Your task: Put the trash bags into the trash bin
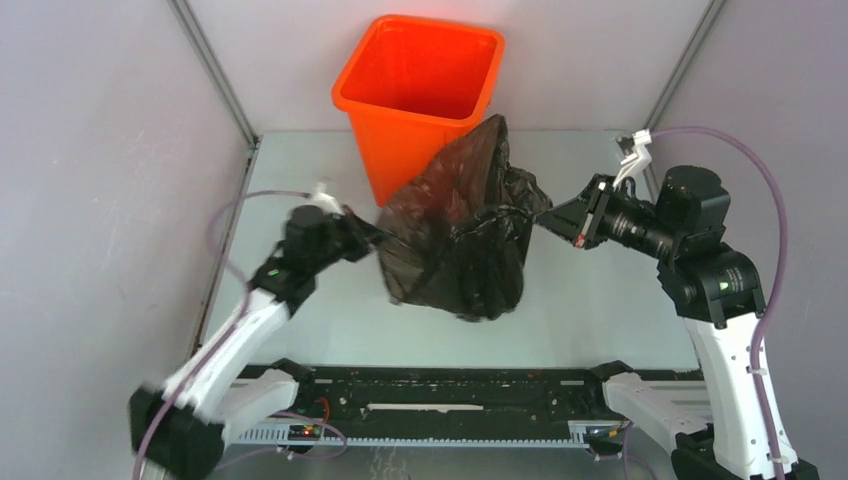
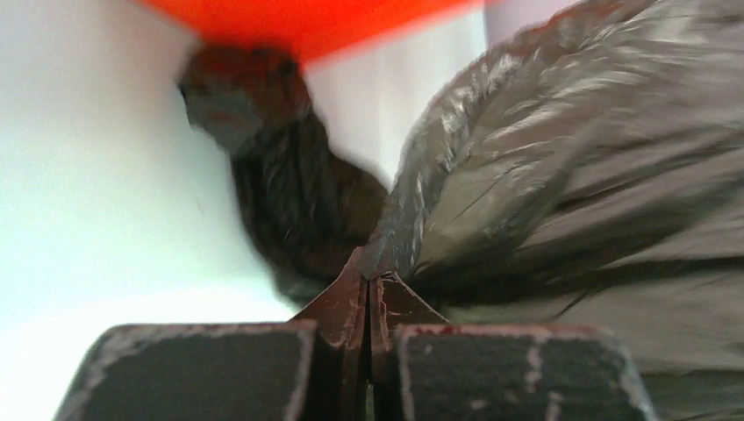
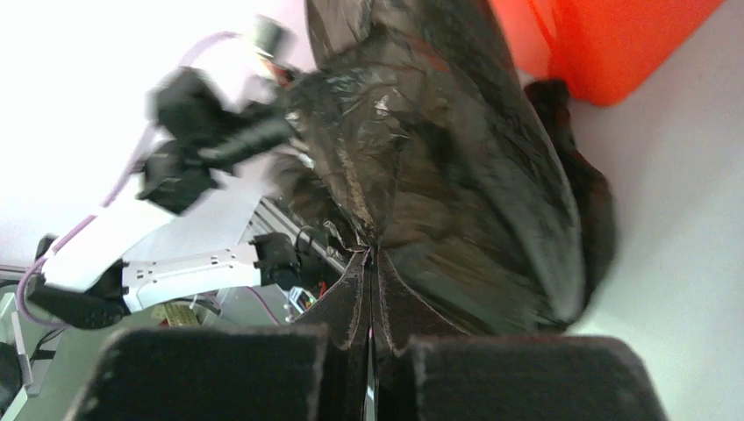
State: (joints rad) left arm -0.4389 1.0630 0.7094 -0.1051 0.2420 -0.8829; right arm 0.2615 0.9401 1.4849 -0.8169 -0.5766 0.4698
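The black trash bag [image 1: 463, 235] hangs stretched between my two grippers above the table, just in front of the orange trash bin [image 1: 420, 95]. Its top corner leans against the bin's front right wall below the rim. My left gripper [image 1: 372, 238] is shut on the bag's left edge, which shows in the left wrist view [image 2: 561, 149] with the film pinched at the gripper [image 2: 375, 272]. My right gripper [image 1: 548, 216] is shut on the bag's right edge, seen in the right wrist view [image 3: 439, 167] with the film caught at the gripper [image 3: 370, 253]. The bin stands upright and open.
White enclosure walls close in left, right and behind the bin. The left arm [image 3: 175, 175] shows beyond the bag in the right wrist view. A black rail [image 1: 440, 395] runs along the table's near edge.
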